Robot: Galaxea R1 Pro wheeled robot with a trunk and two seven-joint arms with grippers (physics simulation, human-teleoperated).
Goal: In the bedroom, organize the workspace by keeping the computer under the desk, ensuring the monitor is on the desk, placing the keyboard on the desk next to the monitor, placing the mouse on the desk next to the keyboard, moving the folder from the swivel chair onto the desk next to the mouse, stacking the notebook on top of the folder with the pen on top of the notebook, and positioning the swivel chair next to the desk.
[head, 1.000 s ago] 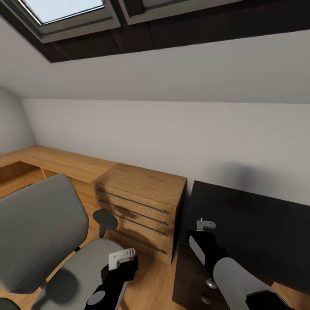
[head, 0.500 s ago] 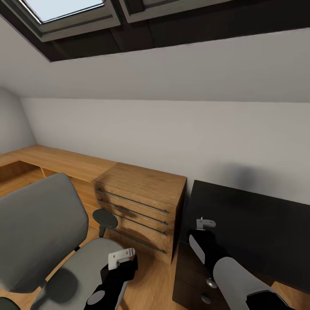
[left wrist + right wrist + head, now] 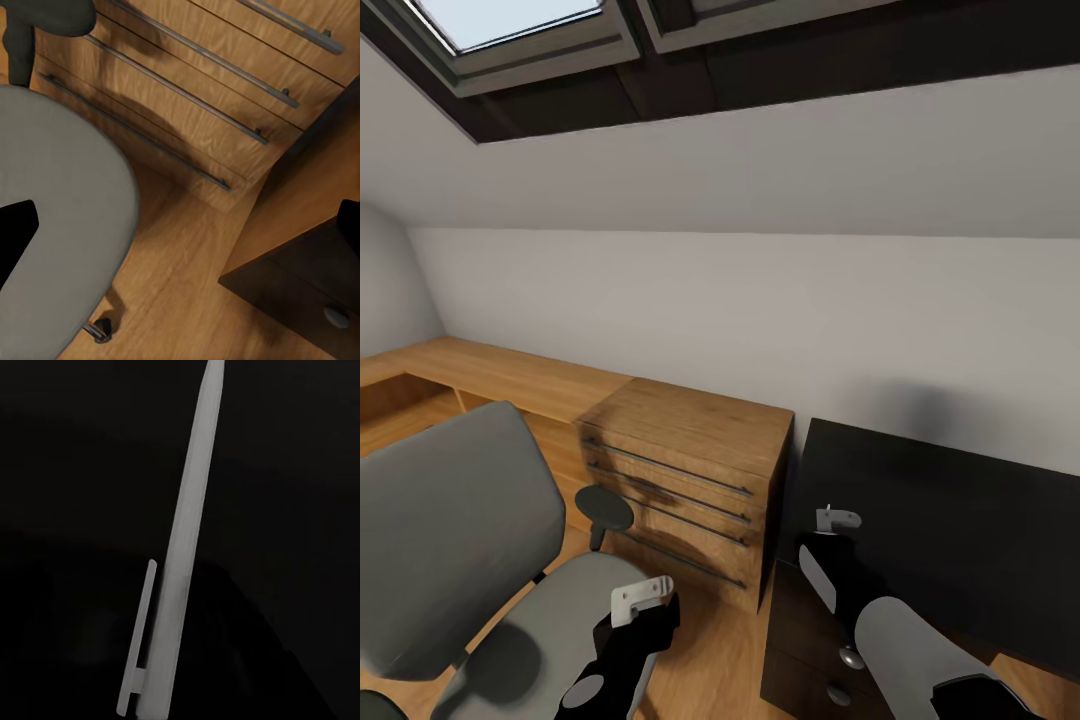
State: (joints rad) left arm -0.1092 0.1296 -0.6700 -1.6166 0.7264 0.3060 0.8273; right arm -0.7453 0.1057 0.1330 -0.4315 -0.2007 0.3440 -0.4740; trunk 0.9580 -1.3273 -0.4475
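From my head I look down at a corner of the room. My left gripper (image 3: 643, 597) hangs over the front edge of the seat of the swivel chair (image 3: 455, 545), which sits low on my left side with its tall grey back toward the wood bench. I cannot tell if this gripper is open or closed. Past the chair stands a light wood cabinet (image 3: 688, 478) with long bar handles. Just beside the cabinet, on my right, is the black desk (image 3: 950, 530). My right gripper (image 3: 837, 519) is over the near left part of the desk top. From up here I cannot tell what it holds.

My left wrist camera looks down on the round grey seat of the swivel chair (image 3: 64, 217), with one caster (image 3: 101, 328) on the wood floor (image 3: 180, 277) below it. The cabinet (image 3: 210, 97) drawers are just past the seat, and a dark corner of the desk drawers (image 3: 300, 285) is beside them. One black finger (image 3: 15, 236) shows over the seat, and the other sits far across the picture, so my left gripper looks spread wide with nothing in it.

My right wrist camera shows a long thin white pen (image 3: 184, 570) with a clip, running straight out along my fingers over the black desk (image 3: 75, 472). It seems held by my right gripper, tip pointing away
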